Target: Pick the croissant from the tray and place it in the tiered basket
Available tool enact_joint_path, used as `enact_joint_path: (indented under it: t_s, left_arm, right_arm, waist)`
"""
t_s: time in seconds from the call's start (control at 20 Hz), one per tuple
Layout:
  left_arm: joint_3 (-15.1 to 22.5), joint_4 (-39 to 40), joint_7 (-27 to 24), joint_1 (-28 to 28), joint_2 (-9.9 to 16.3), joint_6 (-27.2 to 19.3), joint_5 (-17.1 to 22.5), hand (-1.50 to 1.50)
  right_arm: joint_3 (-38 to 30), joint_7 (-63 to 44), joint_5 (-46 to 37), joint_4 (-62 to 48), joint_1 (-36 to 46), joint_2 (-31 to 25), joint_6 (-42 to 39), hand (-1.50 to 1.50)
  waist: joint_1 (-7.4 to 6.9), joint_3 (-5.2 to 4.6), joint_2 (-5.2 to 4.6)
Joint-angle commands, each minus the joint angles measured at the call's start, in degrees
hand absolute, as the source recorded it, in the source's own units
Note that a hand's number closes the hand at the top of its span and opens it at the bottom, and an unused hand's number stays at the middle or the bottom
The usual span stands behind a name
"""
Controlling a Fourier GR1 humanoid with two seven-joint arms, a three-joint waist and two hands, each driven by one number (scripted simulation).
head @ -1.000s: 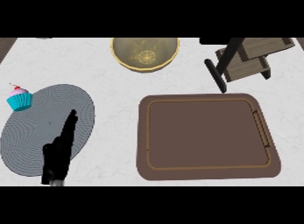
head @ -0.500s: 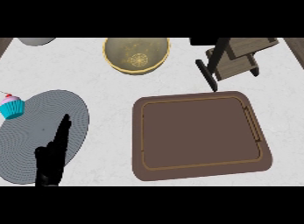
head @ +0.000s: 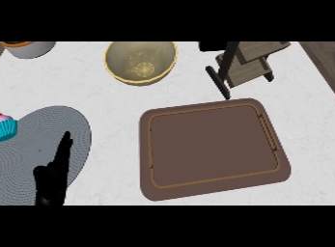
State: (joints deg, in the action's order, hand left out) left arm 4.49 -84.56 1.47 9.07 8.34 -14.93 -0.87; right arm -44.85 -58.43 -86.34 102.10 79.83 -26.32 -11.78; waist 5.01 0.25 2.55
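White marbled counter (head: 113, 103) fills the frame; dark wood floor shows at the upper corners; brown tray (head: 213, 147) sits right of centre, bare inside; tiered basket (head: 244, 65) stands at upper right; croissant unseen; left hand (head: 52, 176), lower left over the grey placemat (head: 23, 154), fingers extended, grasps nothing; cupcake (head: 2, 126) at left edge.

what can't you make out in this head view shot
- Croissant: not visible; the tray looks bare.
- Tiered basket: cut off by the view's top edge, so its shelves' contents are unknown.
- Grey container at top left: mostly cut off by the top edge.
- Right hand: not in view.
- Left hand: over the grey placemat, wrist cut off by the lower edge.
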Motion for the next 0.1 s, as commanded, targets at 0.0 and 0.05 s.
enact_joint_path:
  t_s: [0.0, 0.05]
  left_arm:
    - [-0.3, 0.6, 1.5, 1.8, 0.8, 1.4, 0.9, 0.0]
    - [0.4, 2.4, 0.1, 1.7, -1.1, 0.6, 0.8, 0.0]
  right_arm:
    - [-0.3, -4.2, 1.9, 12.1, 1.9, -1.6, -16.9, -1.5]
    - [-0.7, -3.3, 3.0, 14.4, 2.2, -2.0, -19.7, -1.5]
  waist:
    - [0.05, -0.3, 0.06]
    - [0.54, -0.35, -0.02]
